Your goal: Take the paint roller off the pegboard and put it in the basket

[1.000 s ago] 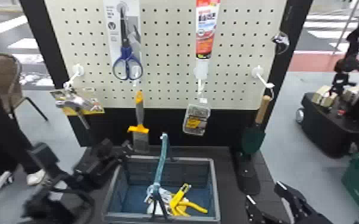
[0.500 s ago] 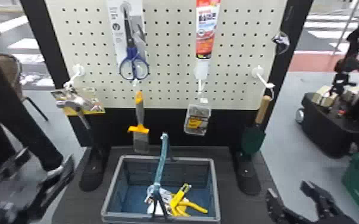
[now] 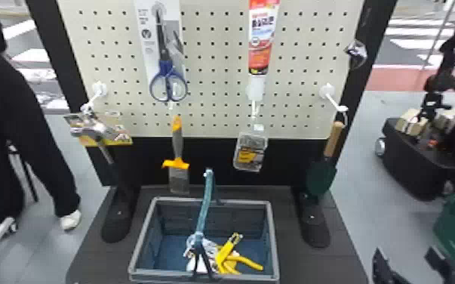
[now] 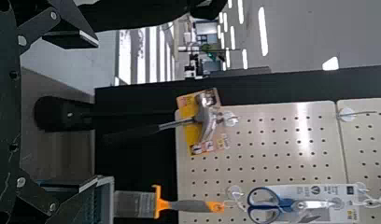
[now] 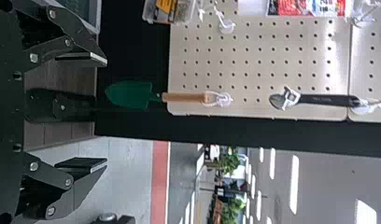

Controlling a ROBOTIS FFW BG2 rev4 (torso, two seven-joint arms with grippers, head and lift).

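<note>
Hooks (image 3: 328, 92) on the cream perforated pegboard (image 3: 211, 64) carry the tools by their upper ends, so handles hang free for grasping. Among them is a flat paint brush with a grey and orange handle (image 3: 177, 143), likely what the task calls the roller, though its head is flat and bristled. It hangs bristles down, just behind and above the grey plastic basket (image 3: 274, 241), presumably set there to keep the carry short. The black left hand (image 4: 93, 113) is spread wide and empty, facing the board; that gap would suit closing around the handle. The black right hand (image 5: 104, 112) is also spread and empty, on the trowel's side, probably in reserve. The basket's raised teal handle (image 3: 204, 204) could snag the brush on its way down, beside the yellow-handled tool (image 3: 224, 253) inside
</note>
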